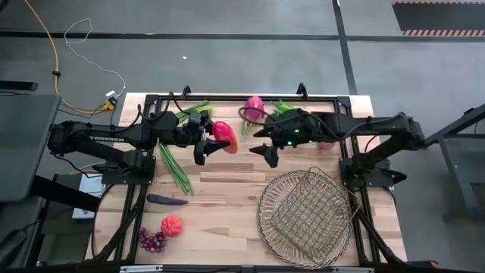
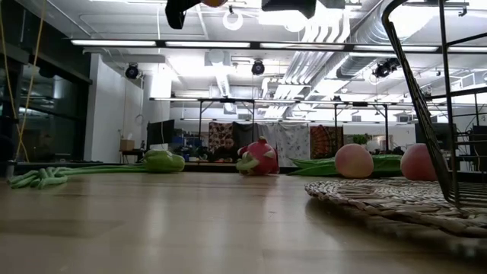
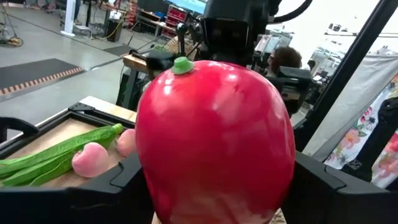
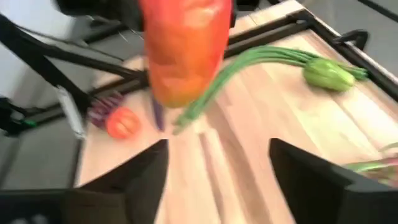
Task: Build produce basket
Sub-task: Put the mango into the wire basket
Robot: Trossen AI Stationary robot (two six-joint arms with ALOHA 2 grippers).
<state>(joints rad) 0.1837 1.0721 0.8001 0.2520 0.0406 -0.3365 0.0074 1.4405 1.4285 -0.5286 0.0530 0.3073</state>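
While the basket (image 1: 307,218) is sitting empty at the table's near right, the left gripper (image 1: 206,141) is holding a red pepper (image 1: 223,136) clamped between its fingers, raised above the middle of the table. The right gripper (image 1: 265,149) is hovering just beside it with fingers spread apart, gripping nothing. Everything else is waiting on the wood: the dragon fruit (image 1: 254,108) and green pepper (image 1: 184,117) at the far edge, the bean bunch (image 1: 175,167), eggplant (image 1: 167,200), pumpkin (image 1: 171,225) and grapes (image 1: 151,240) on the left. The filling is, I judge, barely beginning.

basket (image 2: 426,114) cut off | red pepper (image 4: 183,50) blurred, top cropped
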